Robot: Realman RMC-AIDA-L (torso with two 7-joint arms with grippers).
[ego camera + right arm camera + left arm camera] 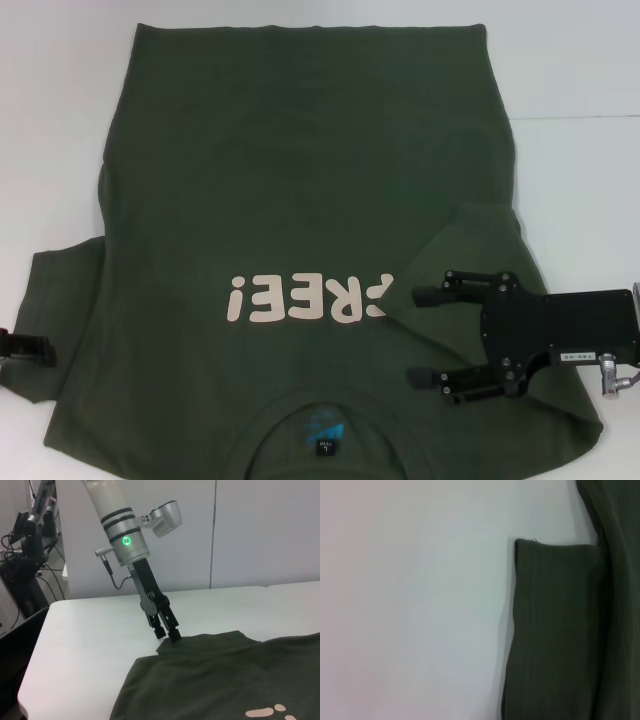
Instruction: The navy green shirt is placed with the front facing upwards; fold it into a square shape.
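The navy green shirt lies front up on the white table, collar toward me, with the pale "FREE!" print upside down. Its right sleeve is folded inward over the chest and hides part of the print's first letter. My right gripper is open and empty, just over that folded sleeve. My left gripper is at the edge of the flat left sleeve. In the right wrist view this left gripper has its tips wide apart at the sleeve's corner.
Bare white table stretches to the left of the shirt and behind it. Beyond the table's far left end, the right wrist view shows dark equipment and cables.
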